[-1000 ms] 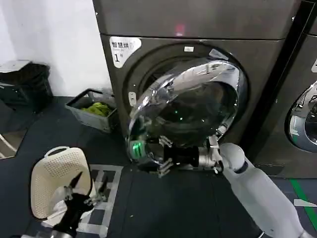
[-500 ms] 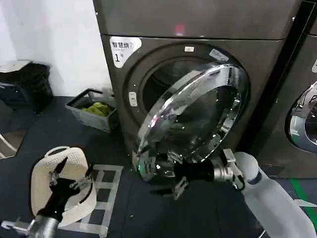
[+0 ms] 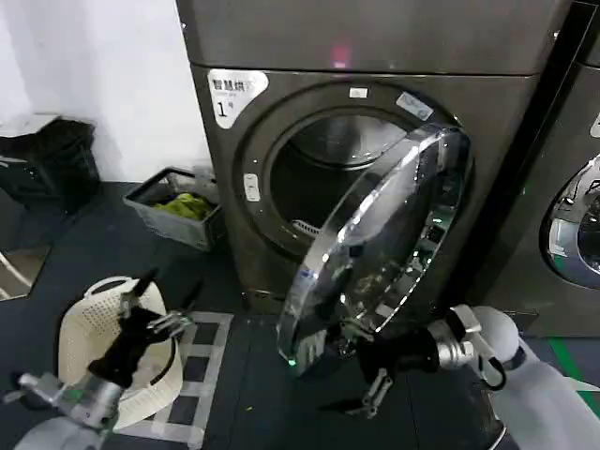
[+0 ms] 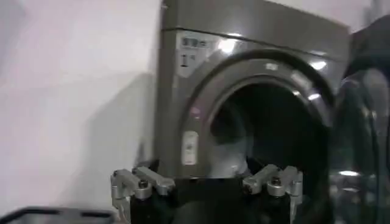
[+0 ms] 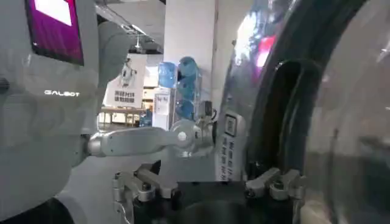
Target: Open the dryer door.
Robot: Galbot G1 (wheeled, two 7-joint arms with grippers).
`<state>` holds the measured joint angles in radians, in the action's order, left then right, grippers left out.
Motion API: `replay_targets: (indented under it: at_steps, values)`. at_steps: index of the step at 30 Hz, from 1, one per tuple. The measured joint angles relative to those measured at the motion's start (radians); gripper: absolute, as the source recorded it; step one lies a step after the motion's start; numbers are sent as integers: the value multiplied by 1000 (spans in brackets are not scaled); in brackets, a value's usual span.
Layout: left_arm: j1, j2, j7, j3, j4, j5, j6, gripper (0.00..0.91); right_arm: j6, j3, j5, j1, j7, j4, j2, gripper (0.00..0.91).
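While the dryer door (image 3: pixel 380 248) stands half open, its lower free edge sits just left of the right gripper (image 3: pixel 361 375).
Right fingers spread, nearer arm; left gripper (image 3: pixel 155 305), also spread, hangs far left.

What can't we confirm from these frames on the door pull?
- Right gripper contact with the dryer door: head view, the door's lower rim covers the upper finger.
- Drum contents: head view, partly hidden behind the door; left wrist view, too dark.
- Door hinge: head view, hidden behind the door.
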<state>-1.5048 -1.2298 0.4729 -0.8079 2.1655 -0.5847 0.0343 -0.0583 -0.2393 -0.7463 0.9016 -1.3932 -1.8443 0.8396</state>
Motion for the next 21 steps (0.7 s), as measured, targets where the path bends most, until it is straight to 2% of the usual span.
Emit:
replay_targets:
  at_steps: [8,15,21]
  values:
    - [79,107,105,112,-28,-173,59,907,-1,-115,-13,93,-36,-22,-50,907]
    - [147,174,116,205,-49,-210,85,907,-1,-270,-31,209,-51,-41,-82,907]
    - [235,205,113,289,-88,-219,84,907,-1,-431,-33,293,-41,1,-97,907]
